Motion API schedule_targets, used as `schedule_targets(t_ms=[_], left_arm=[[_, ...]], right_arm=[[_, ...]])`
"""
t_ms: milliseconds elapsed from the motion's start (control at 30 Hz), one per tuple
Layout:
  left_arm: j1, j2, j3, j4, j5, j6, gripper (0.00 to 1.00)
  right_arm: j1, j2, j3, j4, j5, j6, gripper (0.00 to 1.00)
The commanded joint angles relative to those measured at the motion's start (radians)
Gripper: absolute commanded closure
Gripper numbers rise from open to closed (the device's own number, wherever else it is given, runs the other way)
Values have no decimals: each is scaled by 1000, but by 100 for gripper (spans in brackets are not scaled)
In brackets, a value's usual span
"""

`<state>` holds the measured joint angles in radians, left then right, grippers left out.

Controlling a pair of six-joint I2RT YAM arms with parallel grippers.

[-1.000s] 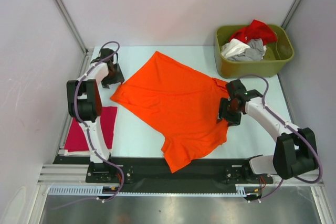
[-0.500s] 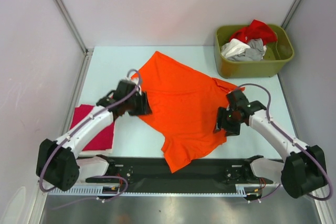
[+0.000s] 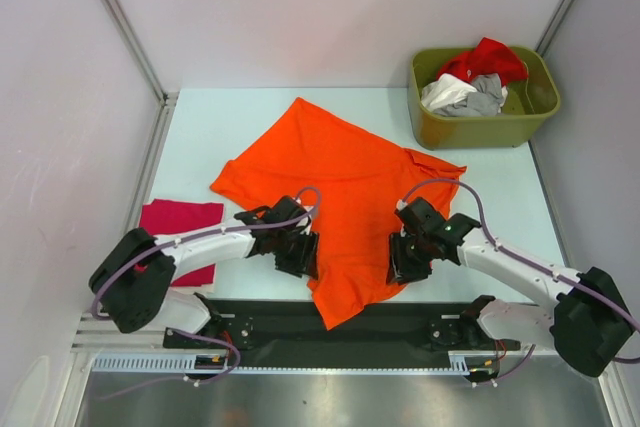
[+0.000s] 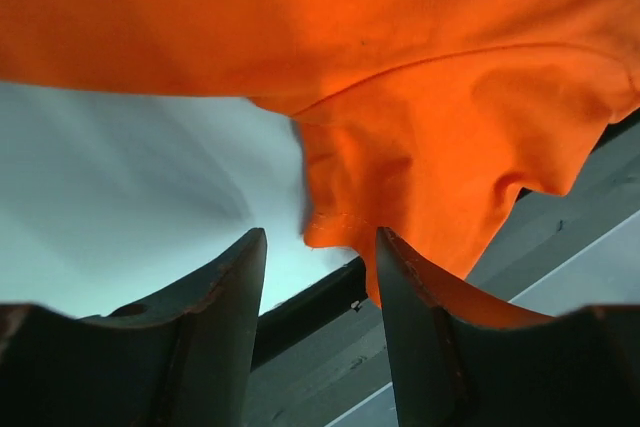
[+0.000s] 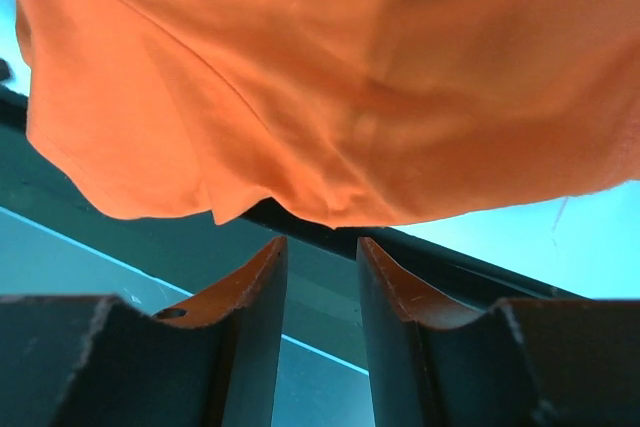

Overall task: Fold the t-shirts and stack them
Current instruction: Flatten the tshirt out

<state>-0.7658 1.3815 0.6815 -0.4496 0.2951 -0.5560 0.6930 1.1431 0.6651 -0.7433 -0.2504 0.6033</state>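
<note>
Top external view: what is laid out, largest item first?

Reply: A pale table [image 3: 200,127] is shown. The orange t-shirt [image 3: 340,172] is spread flat across its middle, and one corner is draped over the black rail [image 3: 260,322] at the near edge. An olive-green bin [image 3: 480,132] is set at the far right corner. A red tee [image 3: 490,57], a white tee [image 3: 445,92] and a grey tee [image 3: 485,99] are heaped in it. A magenta-red tee [image 3: 180,222] is laid flat at the near left, well apart from the bin.

Query: How are the grippers seen in the wrist views?

Reply: The left gripper [image 4: 320,239] is lowered at the orange shirt's near left edge. Its fingers are parted with no cloth pinched, and the hem is seen just beyond their tips. The right gripper [image 5: 322,245] is lowered at the near right edge. Its fingers are parted by a narrower gap, likewise unclamped.
</note>
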Motion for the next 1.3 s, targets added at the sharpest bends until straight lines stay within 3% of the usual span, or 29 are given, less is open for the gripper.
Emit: schedule_targets(t_ms=[0,133,233,300,333,467,700,800,833,900,933,967,1133,1267], left_arm=[[-38,37,6,35,16,-41,47],[-81,85,10,31,-5,-48,47],[-98,146,10,26,-14,-55,56],[-98,157,7,3,-56,-58,79],[-98,143,6,-10,-79,-61,99],[-98,59,0,-96,-198,-73,100],[-98,8,-16,-147,-201,-61,100],[-98,2,7,-190,-226,-35,95],[-98,-4,18,-202,-229,-25,82],[-98,-25,51,-236,-237,-7,68],[-98,-59,68,-244,-237,1,56],[-99,-77,108,-259,-238,20,53],[-95,-114,283,-285,-272,103,47],[-44,-20,372,-181,-211,200,46]], right_arm=[[0,-36,11,12,48,26,60],[-32,-80,14,4,71,42,61],[-64,-114,22,1,79,47,62],[-108,-129,27,-5,79,39,62],[-125,-132,39,-25,85,24,63],[-251,-134,60,-59,92,-35,64],[-501,-80,120,-71,94,-53,67],[-595,-59,154,-48,134,-54,67],[-628,-51,163,-35,158,-53,66],[-662,-42,178,25,206,-51,61],[-685,-34,182,77,212,-53,60],[-716,-10,188,103,221,-51,55],[-759,36,214,306,279,-37,52],[-753,78,232,442,329,-59,49]])
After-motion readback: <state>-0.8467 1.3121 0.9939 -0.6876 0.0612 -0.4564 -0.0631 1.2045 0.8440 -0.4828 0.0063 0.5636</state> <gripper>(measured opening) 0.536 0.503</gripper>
